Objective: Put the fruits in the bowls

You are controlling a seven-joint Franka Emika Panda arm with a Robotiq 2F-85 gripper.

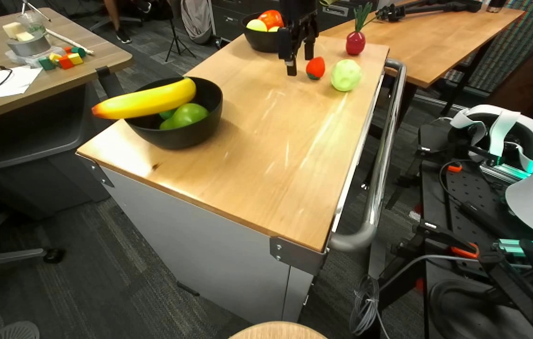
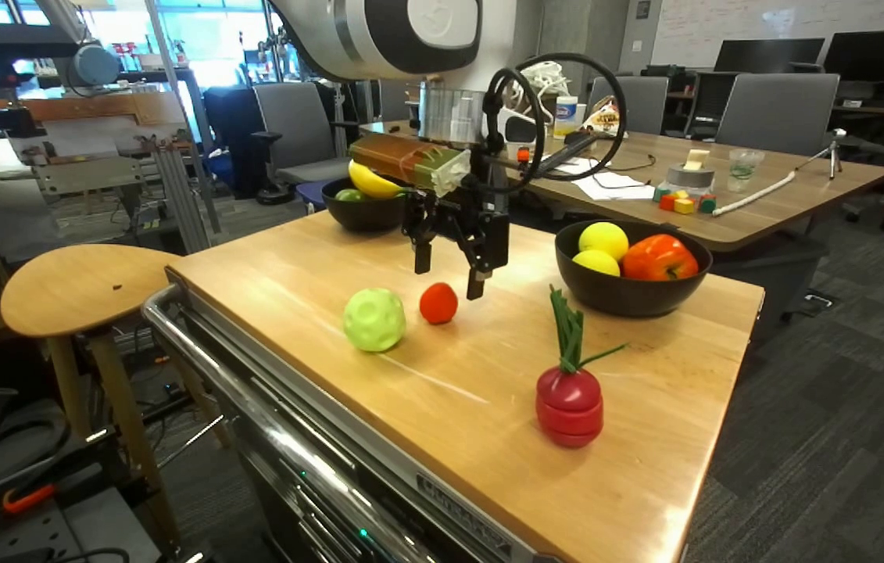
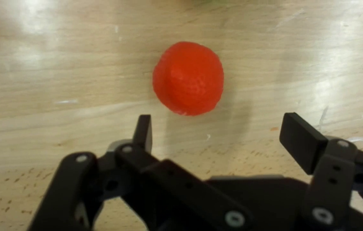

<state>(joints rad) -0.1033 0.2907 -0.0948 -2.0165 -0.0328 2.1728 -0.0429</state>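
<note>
A small red fruit (image 3: 187, 78) rests on the wooden top, ahead of my gripper (image 3: 218, 128) in the wrist view. The gripper (image 2: 449, 277) hangs just above the surface, open, its fingers wide apart with nothing between them. Close by the red fruit (image 2: 438, 303) lies a yellow-green round fruit (image 2: 374, 320). A dark red radish-like piece (image 2: 570, 407) with green leaves stands farther off. The banana (image 1: 153, 100) lies across a black bowl (image 1: 202, 132) holding green fruits (image 1: 191, 114). Another black bowl (image 2: 633, 295) holds two yellow fruits (image 2: 604, 238) and a red-orange one (image 2: 660, 258).
A metal rail (image 1: 384, 155) runs along one side of the wooden cart top (image 1: 266, 188). Beside the cart stand a stool (image 2: 90, 285) and a table (image 2: 785, 207) with coloured blocks. Cables (image 2: 539, 117) loop out from the arm above the gripper.
</note>
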